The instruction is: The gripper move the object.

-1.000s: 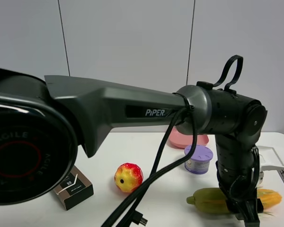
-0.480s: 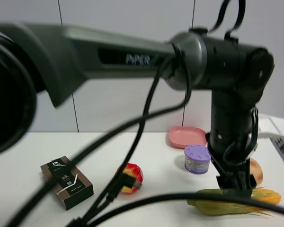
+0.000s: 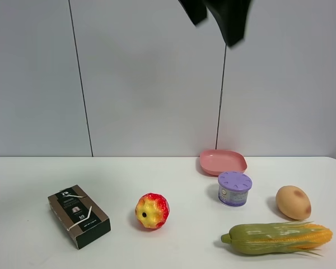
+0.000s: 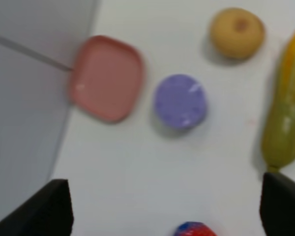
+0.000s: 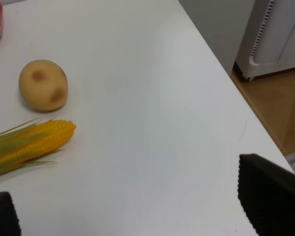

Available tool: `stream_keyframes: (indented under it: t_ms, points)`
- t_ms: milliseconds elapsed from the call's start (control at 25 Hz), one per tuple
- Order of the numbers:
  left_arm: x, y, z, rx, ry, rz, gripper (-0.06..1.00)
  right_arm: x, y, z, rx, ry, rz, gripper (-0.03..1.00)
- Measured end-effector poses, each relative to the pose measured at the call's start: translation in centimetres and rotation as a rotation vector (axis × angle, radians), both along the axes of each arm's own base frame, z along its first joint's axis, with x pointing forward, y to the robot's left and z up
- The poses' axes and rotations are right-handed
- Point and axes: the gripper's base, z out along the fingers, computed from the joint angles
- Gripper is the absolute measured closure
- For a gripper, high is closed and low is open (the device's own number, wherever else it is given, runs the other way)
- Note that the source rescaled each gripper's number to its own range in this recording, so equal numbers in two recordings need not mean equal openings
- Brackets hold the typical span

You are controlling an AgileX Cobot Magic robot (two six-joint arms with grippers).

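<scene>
Both grippers' jaws are standing spread wide, gripping nothing. Well below the left gripper [image 4: 162,216], the corn cob [image 3: 277,238] is lying on the table [image 3: 173,246], just beside the potato [image 3: 293,202].

Below me the white counter [image 3: 173,246] carries six things, all apart from one another. The corn cob [image 3: 277,237] lies lengthwise near the front edge on my right, its yellow tip pointing outward. Just behind it sits the tan potato [image 3: 293,202]. A purple lidded tub [image 3: 234,188] stands in front of the pink plate [image 3: 223,162]. The red-yellow fruit [image 3: 152,210] rests mid-counter, a dark box [image 3: 78,216] to my left.
</scene>
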Motion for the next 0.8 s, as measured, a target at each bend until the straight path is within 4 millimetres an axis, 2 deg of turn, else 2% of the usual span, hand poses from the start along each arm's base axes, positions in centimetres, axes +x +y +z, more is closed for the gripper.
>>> stream_keyframes:
  t_ms: [40, 200, 320, 400, 560, 680, 800]
  points:
    - [-0.3, 2.1, 1.9, -0.035, -0.029, 0.048, 0.07, 0.0, 0.0, 0.0, 0.000, 0.000, 0.000, -0.03]
    - [-1.3, 10.9, 6.3, -0.121, -0.087, 0.257, 0.07, 0.0, 0.0, 0.0, 0.000, 0.000, 0.000, -0.03]
    - [-2.8, 17.2, 7.1, -0.137, -0.098, 0.408, 0.07, 0.0, 0.0, 0.0, 0.000, 0.000, 0.000, -0.03]
    - [-4.1, 21.1, 6.7, -0.133, -0.094, 0.510, 0.07, 0.0, 0.0, 0.0, 0.000, 0.000, 0.000, -0.03]
    - [-8.5, 27.6, 5.3, -0.147, -0.097, 0.713, 0.07, 0.0, 0.0, 0.0, 0.000, 0.000, 0.000, -0.03]
    - [-12.6, 30.5, 3.6, -0.172, -0.098, 0.821, 0.07, 0.0, 0.0, 0.0, 0.000, 0.000, 0.000, -0.03]
    - [-16.6, 31.9, 1.1, -0.223, -0.080, 0.892, 0.07, 0.0, 0.0, 0.0, 0.000, 0.000, 0.000, -0.03]
